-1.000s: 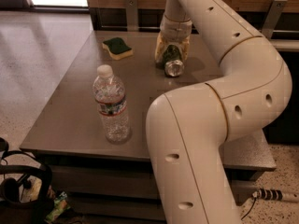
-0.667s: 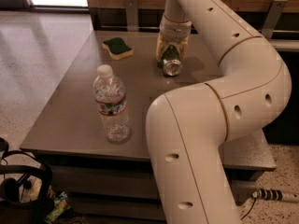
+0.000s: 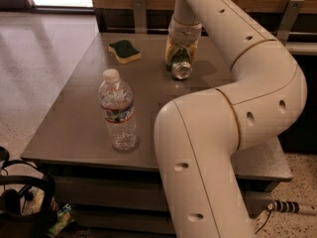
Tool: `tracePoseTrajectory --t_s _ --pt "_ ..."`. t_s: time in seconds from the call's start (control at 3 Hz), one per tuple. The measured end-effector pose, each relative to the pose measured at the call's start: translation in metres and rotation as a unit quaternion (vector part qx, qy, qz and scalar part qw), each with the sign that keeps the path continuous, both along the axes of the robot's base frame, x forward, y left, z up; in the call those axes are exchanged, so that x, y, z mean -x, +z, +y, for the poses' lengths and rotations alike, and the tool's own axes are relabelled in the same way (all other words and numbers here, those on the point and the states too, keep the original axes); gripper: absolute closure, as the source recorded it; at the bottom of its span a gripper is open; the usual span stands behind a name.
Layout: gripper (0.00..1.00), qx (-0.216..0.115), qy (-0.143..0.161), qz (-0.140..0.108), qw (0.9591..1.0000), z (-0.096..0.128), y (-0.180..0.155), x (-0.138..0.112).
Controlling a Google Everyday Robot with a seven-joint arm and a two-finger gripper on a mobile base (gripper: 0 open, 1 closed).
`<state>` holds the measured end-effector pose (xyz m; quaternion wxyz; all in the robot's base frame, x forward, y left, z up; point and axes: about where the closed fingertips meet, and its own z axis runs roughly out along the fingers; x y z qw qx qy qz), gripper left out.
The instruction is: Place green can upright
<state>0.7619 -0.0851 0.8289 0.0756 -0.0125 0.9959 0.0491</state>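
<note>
A large cream robot arm (image 3: pixel 233 133) fills the right side, bending from the lower foreground up and back over a grey table (image 3: pixel 74 118). A clear plastic water bottle (image 3: pixel 118 113) with a white cap stands upright near the table's front left. A green-and-yellow sponge (image 3: pixel 125 50) lies flat at the far left, well apart from the bottle. At the table's far middle, the gripper (image 3: pixel 182 58) points downward, close to the tabletop. Its pale yellowish fingers (image 3: pixel 170 51) are narrowed onto the green can (image 3: pixel 181 68), one at each side. The can sits between them, tilted, its shiny silver end facing the viewer, low over the table.
</note>
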Motion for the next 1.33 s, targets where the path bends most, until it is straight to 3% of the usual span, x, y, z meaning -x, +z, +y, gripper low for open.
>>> tracePoseTrajectory --t_s 0.33,1.0,1.33 --pt "1.0 0.0 0.0 0.0 1.0 0.0 0.0 0.0" --pt "1.0 0.022 -0.031 -0.056 0.9977 -0.029 0.045 -0.001" --pt "1.0 0.018 -0.032 -0.088 0.9955 -0.047 0.067 0.002"
